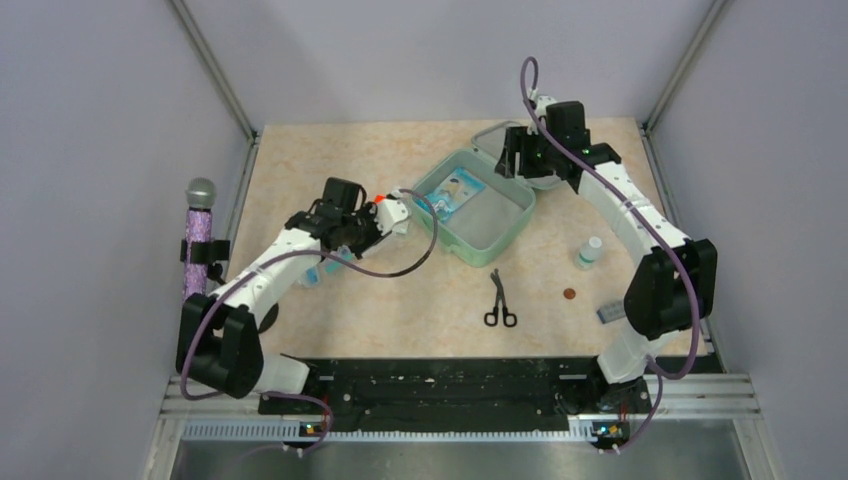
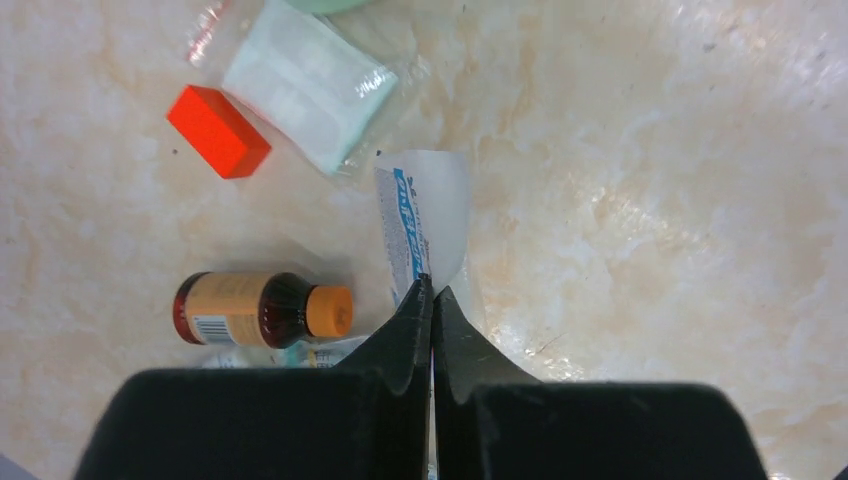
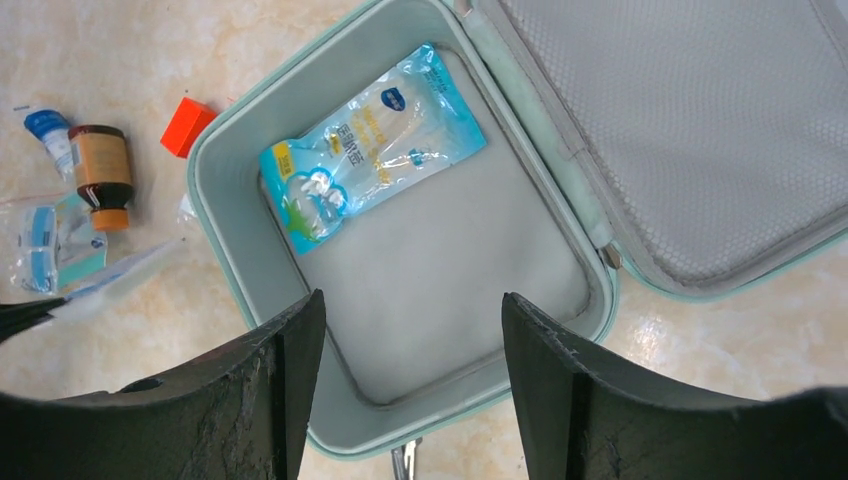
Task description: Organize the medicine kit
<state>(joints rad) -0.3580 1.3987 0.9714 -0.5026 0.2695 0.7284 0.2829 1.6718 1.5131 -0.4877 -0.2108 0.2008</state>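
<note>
While the green case (image 1: 490, 215) lies open by the far edge of the desk (image 1: 400, 300), a blue bag (image 3: 370, 145) sits inside.
The right gripper (image 3: 408, 310) hangs over the case, fingers wide apart. The left gripper (image 2: 432, 290), nearer the left edge, is pinched tight on a white packet (image 2: 425, 215) beside a brown bottle (image 2: 260, 310).

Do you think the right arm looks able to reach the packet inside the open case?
Probably yes: the right claw hangs open above the case, its lid laid back, and nothing covers the packet.
</note>
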